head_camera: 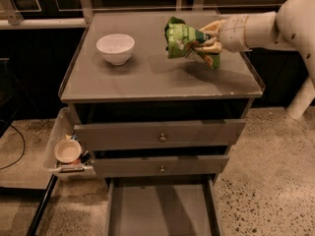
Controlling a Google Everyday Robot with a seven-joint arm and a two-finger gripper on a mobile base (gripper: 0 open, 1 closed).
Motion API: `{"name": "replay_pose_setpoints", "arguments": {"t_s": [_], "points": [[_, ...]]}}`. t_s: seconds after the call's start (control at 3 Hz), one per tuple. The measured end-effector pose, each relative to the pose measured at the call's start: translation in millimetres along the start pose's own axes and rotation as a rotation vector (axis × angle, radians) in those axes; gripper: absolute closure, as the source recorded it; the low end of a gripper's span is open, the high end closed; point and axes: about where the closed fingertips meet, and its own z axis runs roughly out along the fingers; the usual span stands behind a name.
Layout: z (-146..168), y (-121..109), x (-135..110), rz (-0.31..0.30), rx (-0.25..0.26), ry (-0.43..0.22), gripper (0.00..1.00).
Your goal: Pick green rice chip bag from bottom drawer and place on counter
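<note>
The green rice chip bag (183, 39) is hanging crumpled over the right rear part of the table (147, 80), with the end effector (206, 41) clamping it. A white bowl (115, 48) is sitting well apart on the table. The bottom drawer (160, 210) is standing pulled open below.

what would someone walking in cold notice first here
The bright green rice chip bag stands out first, held over the back right of the counter by the gripper, jaws shut on it, on a white arm reaching in from the right. Next come the white bowl on the counter's left and, lowest of all, the bottom drawer pulled open.
</note>
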Motion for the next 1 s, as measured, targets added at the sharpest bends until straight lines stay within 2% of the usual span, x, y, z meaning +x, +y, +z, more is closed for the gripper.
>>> {"name": "replay_pose_setpoints", "arguments": {"t_s": [0.33,0.67,1.0], "points": [[16.1,6.3,17.5,0.119,-0.023,-0.004,1.0],[27.9,18.5,21.0,0.165,-0.079,-0.001,1.0],[28.4,19.5,20.9,0.167,-0.083,-0.001,0.82]]}}
